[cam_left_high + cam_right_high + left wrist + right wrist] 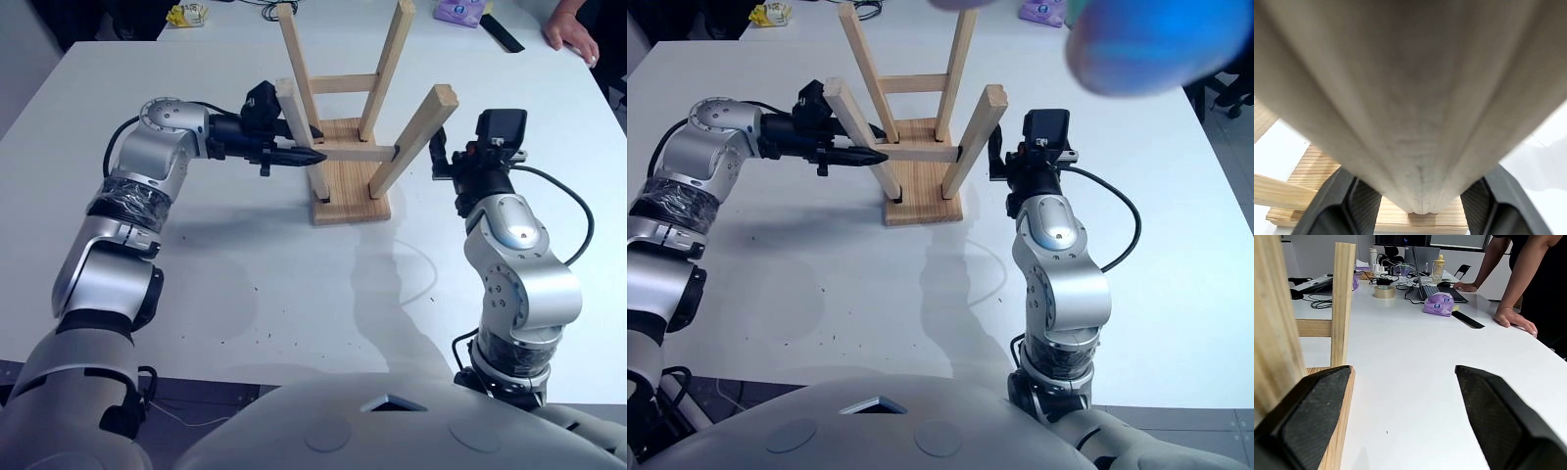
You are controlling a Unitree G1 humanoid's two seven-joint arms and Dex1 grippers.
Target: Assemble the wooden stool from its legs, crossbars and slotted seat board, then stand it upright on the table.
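Stool (353,147) sits on the worktop (245,264) upside down. The slotted seat board (350,204) lies flat and all four legs point up, with crossbars (353,153) bridging them. It looks fully assembled to me, so what remains is the flip.

Left gripper (299,155) is at the near left leg (294,116), about level with the front crossbar. In the left wrist view its fingers (1359,205) straddle that leg on both sides, and I read them as clamped on it.

Right gripper (441,159) is just beside the near right leg (421,132). Its fingers (1317,406) are spread wide with nothing between them. The leg stands off to the outer side of one finger.

How I'd do the flip well:
- Shift the right gripper so the near right leg sits squarely between the fingers, then close at the same height as the left grip.
- Grip low, near the crossbar joint, not at the leg tips, so there is less leverage on the slots.
- Lift both sides evenly, because uneven pull could work a leg out of the seat board.
- Roll it over slowly and set all four feet down together.
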